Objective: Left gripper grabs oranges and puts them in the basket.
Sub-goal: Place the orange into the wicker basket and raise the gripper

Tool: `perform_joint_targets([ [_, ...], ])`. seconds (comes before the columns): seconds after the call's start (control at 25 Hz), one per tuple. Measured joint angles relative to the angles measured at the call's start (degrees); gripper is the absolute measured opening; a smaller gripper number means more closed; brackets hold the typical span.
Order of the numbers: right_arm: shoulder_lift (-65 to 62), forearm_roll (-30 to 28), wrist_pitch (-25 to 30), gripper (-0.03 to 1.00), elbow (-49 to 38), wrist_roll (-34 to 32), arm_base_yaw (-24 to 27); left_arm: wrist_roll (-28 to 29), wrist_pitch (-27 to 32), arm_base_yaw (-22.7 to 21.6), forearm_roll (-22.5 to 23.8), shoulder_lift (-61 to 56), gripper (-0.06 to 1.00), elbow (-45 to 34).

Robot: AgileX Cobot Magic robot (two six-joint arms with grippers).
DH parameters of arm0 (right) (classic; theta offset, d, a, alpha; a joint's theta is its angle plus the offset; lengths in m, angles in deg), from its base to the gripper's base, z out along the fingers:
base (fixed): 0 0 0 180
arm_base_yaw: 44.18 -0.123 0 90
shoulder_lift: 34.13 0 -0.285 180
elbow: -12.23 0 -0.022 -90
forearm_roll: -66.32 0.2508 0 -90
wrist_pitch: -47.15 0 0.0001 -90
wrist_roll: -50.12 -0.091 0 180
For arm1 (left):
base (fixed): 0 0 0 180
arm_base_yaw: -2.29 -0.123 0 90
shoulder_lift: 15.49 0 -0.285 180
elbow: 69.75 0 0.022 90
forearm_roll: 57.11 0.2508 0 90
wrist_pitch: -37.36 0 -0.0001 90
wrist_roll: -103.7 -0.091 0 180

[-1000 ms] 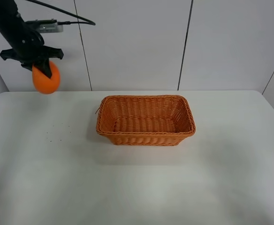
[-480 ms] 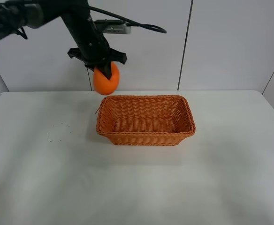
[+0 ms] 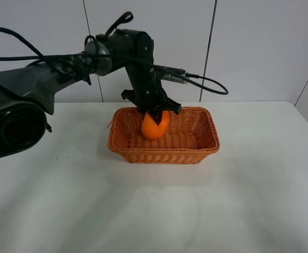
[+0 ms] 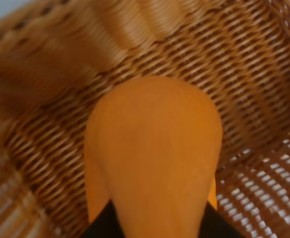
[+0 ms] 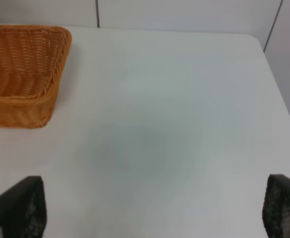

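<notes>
The orange [image 3: 155, 125] hangs inside the wicker basket [image 3: 207, 148], just above its woven floor, left of the basket's middle. My left gripper [image 3: 154, 114] is shut on the orange from above, with the black arm reaching in from the left. In the left wrist view the orange [image 4: 152, 153] fills the middle, with the basket weave [image 4: 244, 79] close behind it and the black fingers [image 4: 103, 227] only at the picture's edge. My right gripper [image 5: 152, 218] is open and empty over the bare table, to the right of the basket [image 5: 21, 74].
The white table [image 3: 249, 200] carries only the basket. A white panelled wall [image 3: 259, 47] stands behind the table. The left arm's black cable [image 3: 207, 84] loops above the basket's back right. The table's right edge [image 5: 279, 99] is near my right gripper.
My left gripper has carried the orange from high at the far left, rightward across the table and down into the basket. The basket has not moved.
</notes>
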Motion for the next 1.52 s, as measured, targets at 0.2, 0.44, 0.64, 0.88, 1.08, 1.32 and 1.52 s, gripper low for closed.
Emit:
perform_joint_targets([
  [0.2,0.0,0.0,0.0,0.69,0.0,0.0,0.0,0.08,-0.54,0.0,-2.31,3.43,0.32,0.0],
  [0.44,0.0,0.0,0.0,0.69,0.0,0.0,0.0,0.13,-0.21,0.0,-2.73,3.47,0.82,0.0],
  [0.64,0.0,0.0,0.0,0.69,0.0,0.0,0.0,0.13,3.66,-0.18,-2.79,3.36,0.88,2.0],
  [0.88,0.0,0.0,0.0,0.69,0.0,0.0,0.0,0.13,5.21,-0.96,-0.02,-3.11,0.89,3.48],
  [1.08,0.0,0.0,0.0,0.69,0.0,0.0,0.0,0.13,5.21,-2.69,2.12,-9.21,0.89,3.62],
  [1.32,0.0,0.0,0.0,0.69,0.0,0.0,0.0,-0.16,5.21,-6.74,2.23,-10.13,0.89,3.66],
  [1.52,0.0,0.0,0.0,0.69,0.0,0.0,0.0,-1.17,5.21,-14.3,2.23,-10.13,0.89,3.56],
])
